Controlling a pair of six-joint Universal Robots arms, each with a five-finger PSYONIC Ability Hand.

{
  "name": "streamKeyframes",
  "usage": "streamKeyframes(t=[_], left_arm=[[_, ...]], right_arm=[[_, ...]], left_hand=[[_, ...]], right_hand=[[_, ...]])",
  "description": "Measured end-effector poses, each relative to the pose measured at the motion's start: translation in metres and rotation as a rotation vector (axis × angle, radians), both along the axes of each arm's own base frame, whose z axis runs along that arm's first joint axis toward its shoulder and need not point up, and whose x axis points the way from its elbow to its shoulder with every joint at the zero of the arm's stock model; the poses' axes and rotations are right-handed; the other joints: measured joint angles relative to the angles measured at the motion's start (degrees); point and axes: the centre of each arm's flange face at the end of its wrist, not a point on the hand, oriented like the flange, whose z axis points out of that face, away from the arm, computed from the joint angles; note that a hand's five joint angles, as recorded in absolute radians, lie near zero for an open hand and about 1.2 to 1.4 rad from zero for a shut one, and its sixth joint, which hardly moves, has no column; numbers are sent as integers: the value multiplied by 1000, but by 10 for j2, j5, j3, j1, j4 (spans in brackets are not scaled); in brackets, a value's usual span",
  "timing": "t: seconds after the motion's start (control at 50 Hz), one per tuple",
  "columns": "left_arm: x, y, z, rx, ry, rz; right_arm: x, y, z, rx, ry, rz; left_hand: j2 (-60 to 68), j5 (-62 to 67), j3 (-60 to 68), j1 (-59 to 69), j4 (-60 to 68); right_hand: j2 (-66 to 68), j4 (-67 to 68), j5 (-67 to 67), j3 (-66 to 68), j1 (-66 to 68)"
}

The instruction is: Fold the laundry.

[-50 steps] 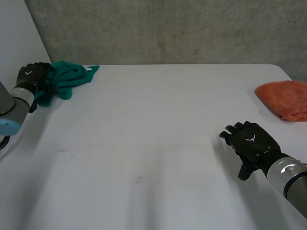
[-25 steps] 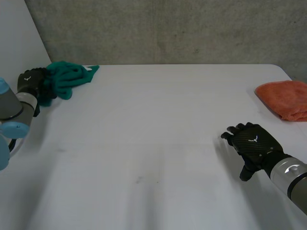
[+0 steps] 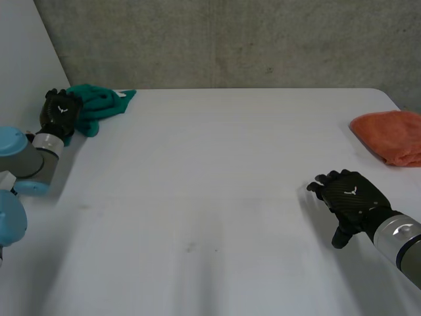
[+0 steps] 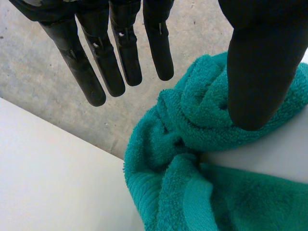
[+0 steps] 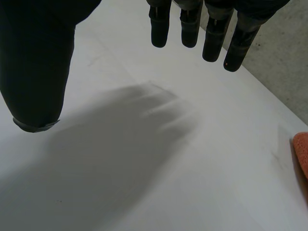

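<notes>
A crumpled teal towel (image 3: pixel 99 105) lies at the table's far left corner. My left hand (image 3: pixel 60 112) rests at its left edge. In the left wrist view that hand (image 4: pixel 260 62) is open, its fingers (image 4: pixel 120 53) straight and reaching past the towel (image 4: pixel 192 168), the thumb just over a fold without pinching it. An orange towel (image 3: pixel 391 135) lies bunched at the far right edge. My right hand (image 3: pixel 348 197) hovers open above bare table at the near right, holding nothing; its thumb (image 5: pixel 38 62) and straight fingers are spread, with a sliver of the orange towel (image 5: pixel 302 154) beside it.
The white table (image 3: pixel 210 184) stretches between the two towels. A concrete wall runs along its far edge, and a pale panel stands to the left of the teal towel. The left arm's grey and light-blue joints (image 3: pixel 20 158) sit over the near left edge.
The left arm has swung, and its hand has shifted right and turned at the teal towel's edge, fingers opening. The right hand drifted a little toward the near right.
</notes>
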Motion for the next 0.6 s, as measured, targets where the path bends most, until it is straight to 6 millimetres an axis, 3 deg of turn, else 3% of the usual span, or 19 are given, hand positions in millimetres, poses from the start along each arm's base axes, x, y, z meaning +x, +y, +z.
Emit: streamKeyframes(t=[0.12,0.2,0.24,0.34,0.36,0.38,0.4,0.42,0.44,0.5,0.52,0.6], left_arm=[[1,-1,-4,-18,-20,-2],[2,-2,-5,-25,-22,-2],[2,-2,-5,-29,-21,-1],[2,0,-6,-19,-16,7],[2,2,-5,-13,-14,11],[2,3,-2,-8,-12,17],[2,4,-1,-4,-10,21],[2,6,3,1,-7,31],[3,8,6,7,-3,42],[3,13,15,16,6,68],[3,17,22,21,13,86],[-1,30,39,41,36,106]], right_arm=[[0,0,-2,9,1,1],[0,0,-3,10,1,1],[0,0,-3,10,1,1],[0,0,-3,13,1,1],[0,0,-4,13,1,2],[0,0,-4,13,1,1],[0,0,-4,14,1,2],[0,0,-4,14,1,2],[0,0,-4,14,1,2],[1,0,-4,14,1,3],[1,0,-4,14,0,3],[1,0,-3,15,-1,5]], left_hand=[[2,1,1,0,0],[132,128,131,148,128],[292,282,284,307,283],[331,317,330,320,332],[294,294,293,288,291],[164,178,177,156,173],[164,178,177,156,173],[-5,-3,-1,-52,-8],[-63,-54,-50,-101,-58],[-133,-129,-122,-159,-132],[-207,-204,-202,-217,-210],[-225,-215,-220,-226,-229]], right_hand=[[0,0,0,0,0],[0,0,0,0,0],[0,0,0,0,0],[0,0,0,0,0],[0,0,0,0,0],[0,0,0,0,0],[0,0,0,0,0],[0,0,0,0,0],[0,0,0,0,0],[0,0,0,0,0],[0,0,0,0,0],[0,0,0,0,0]])
